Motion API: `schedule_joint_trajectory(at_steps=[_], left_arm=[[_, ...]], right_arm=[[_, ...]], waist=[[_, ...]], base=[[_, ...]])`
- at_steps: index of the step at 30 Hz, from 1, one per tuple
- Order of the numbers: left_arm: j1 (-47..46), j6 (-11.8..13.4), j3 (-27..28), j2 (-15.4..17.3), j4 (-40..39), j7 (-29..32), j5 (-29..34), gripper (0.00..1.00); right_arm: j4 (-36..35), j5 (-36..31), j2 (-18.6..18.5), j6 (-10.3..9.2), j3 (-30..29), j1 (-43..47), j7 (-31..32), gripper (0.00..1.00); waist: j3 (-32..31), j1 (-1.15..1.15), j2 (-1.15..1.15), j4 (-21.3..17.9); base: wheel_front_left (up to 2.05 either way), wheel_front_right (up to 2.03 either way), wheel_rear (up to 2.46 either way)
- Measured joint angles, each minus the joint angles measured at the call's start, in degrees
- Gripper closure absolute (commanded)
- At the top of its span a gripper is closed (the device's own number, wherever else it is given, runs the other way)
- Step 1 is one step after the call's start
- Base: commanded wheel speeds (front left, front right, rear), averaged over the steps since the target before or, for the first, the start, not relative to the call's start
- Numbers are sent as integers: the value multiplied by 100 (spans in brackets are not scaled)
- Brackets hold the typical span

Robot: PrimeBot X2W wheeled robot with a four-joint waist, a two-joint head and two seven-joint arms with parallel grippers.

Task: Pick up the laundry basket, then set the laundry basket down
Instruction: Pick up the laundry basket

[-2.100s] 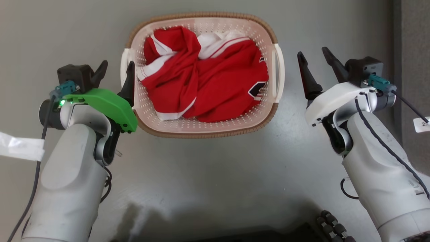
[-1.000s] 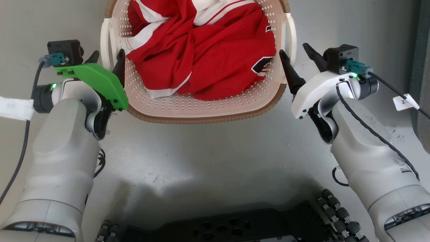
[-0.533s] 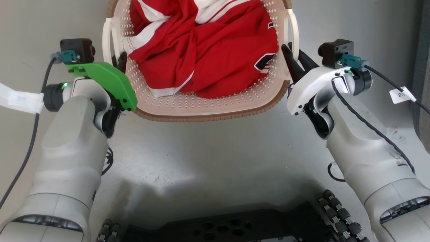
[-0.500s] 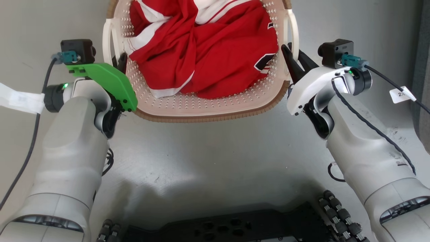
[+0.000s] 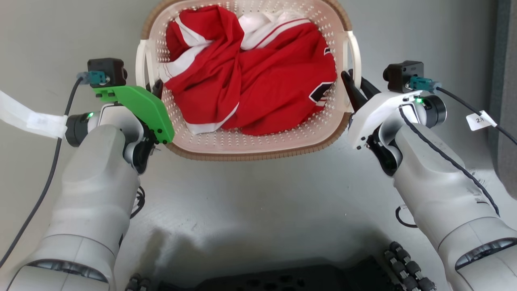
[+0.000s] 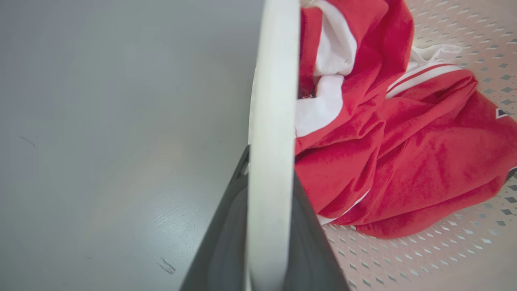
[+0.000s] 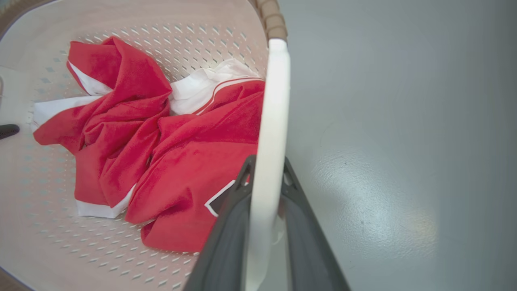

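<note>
Pale grey arms (image 5: 95, 186), dark fingers (image 5: 349, 87)
Left wrist under a green cover (image 5: 139, 110), right under a white cover (image 5: 373, 110) (black cables (image 5: 56, 152), teal plugs (image 5: 95, 76)).

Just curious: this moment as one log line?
left gripper: shut on left handle | right gripper: shut on right handle | laundry basket: holds red-and-white garment

Cream perforated laundry basket (image 5: 250, 140) with brown rim holds a red, white-striped garment (image 5: 262, 91).

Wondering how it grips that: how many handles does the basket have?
2. One handle on the left side of the basket, clamped by the left gripper; the other handle on its right, clamped by the right gripper.
</note>
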Motion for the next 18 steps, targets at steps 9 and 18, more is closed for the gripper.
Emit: schedule_joint_trajectory(at_steps=[9, 18], left_arm=[[298, 0, -183, -20, 108, 324, -393, 100], [509, 2, -299, -22, 135, 658, -724, 100]], right_arm=[[330, 178, 38, 54, 126, 4, 11, 100], [433, 563, 30, 63, 390, 159, 237, 100]], waist=[[-554, 0, 0, 13], [-1153, 0, 0, 34]], base=[[0, 0, 0], [0, 0, 0]])
